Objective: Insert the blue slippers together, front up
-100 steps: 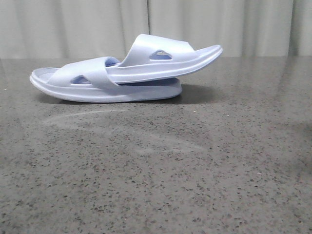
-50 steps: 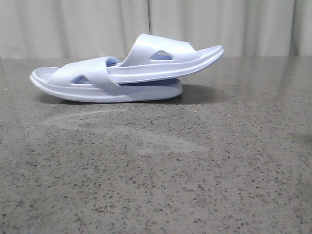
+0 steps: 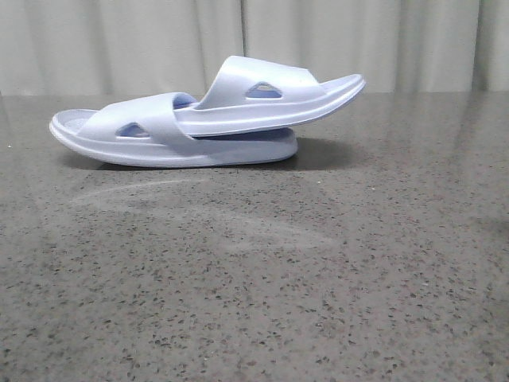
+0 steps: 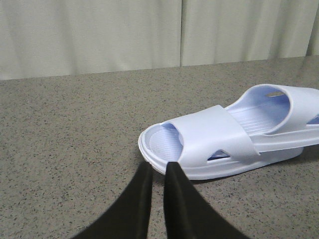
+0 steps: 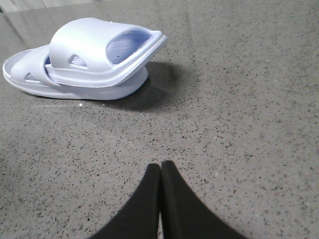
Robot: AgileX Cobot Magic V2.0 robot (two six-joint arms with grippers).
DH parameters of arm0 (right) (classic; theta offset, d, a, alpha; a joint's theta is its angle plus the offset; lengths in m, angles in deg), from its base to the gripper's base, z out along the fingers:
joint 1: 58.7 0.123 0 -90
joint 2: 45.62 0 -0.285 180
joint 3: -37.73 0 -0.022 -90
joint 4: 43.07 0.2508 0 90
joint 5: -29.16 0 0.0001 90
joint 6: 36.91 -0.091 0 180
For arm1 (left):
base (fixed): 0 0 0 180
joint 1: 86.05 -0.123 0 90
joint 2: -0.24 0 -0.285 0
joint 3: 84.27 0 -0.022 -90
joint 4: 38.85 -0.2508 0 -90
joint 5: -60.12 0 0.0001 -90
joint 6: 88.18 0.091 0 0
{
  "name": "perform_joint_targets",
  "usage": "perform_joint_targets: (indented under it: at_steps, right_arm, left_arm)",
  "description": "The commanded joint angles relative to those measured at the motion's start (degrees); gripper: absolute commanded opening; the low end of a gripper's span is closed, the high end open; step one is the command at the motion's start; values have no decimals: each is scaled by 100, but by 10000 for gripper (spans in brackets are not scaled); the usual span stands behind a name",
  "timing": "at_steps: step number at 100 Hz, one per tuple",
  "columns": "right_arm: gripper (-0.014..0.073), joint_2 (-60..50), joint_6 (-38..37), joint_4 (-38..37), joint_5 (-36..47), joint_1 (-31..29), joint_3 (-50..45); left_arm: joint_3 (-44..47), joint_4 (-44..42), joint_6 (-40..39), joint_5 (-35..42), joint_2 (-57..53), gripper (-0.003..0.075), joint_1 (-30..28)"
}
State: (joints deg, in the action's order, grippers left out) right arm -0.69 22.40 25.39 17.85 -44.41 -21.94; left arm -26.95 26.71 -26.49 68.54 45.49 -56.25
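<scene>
Black and tapered, the fingers of the left gripper (image 4: 157, 167) are nearly together with only a thin gap, holding nothing, and their tips are just beside the open end of the lower slipper (image 4: 199, 144). The right gripper (image 5: 160, 167) has its fingers pressed together, also empty, well apart from the blue slippers (image 3: 207, 119). One slipper lies flat on the grey speckled table (image 3: 254, 278). The upper slipper (image 3: 270, 99) is pushed under the strap of the lower one and tilts upward toward the robot's right, both with straps up. Behind the table hangs a pale curtain (image 3: 119, 40).
</scene>
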Motion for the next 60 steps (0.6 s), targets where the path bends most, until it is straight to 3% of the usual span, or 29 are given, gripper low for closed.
perform_joint_targets:
  at_steps: [1,21,26,39,60]
  right_arm:
    - [-85,-16,54,80,76,6,138]
    - [-85,-16,54,80,76,6,138]
    - [-85,-16,54,80,73,6,138]
    - [-85,-16,54,80,73,6,138]
    - [-85,-16,54,80,63,6,138]
  left_arm:
    - [-154,-9,-15,220,-25,15,51]
    - [-119,-33,-15,510,-25,15,51]
    - [-83,-493,-76,428,-47,15,51]
    - [206,-3856,-2508,635,-211,15,-80]
    - [1048,-5472,-4548,685,-1229,15,-1247]
